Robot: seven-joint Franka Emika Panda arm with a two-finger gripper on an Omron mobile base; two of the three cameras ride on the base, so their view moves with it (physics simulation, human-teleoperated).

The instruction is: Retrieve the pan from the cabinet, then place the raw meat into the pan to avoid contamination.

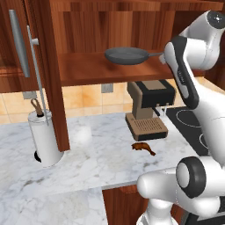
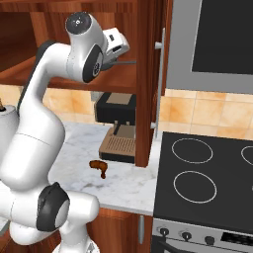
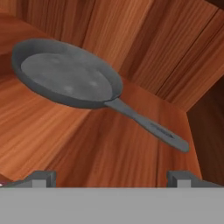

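Note:
The pan (image 1: 126, 56) lies on the wooden shelf inside the open cabinet (image 1: 94, 72), its long handle (image 1: 154, 55) pointing right toward my arm. In the hand view the pan (image 3: 65, 76) sits upper left, and its handle (image 3: 151, 127) runs down to the right. My gripper (image 3: 111, 178) hangs a little short of the handle, open, with nothing between its fingertips (image 3: 41, 177). The raw meat (image 1: 143, 147) lies on the marble counter in front of the coffee machine, also seen as the raw meat (image 2: 99, 167) from the right.
A coffee machine (image 1: 147, 110) stands under the shelf. A white paper towel roll sits on the left by the open cabinet door (image 1: 19, 44). A black stovetop (image 2: 207, 178) lies to the right, with a microwave (image 2: 222, 34) above it.

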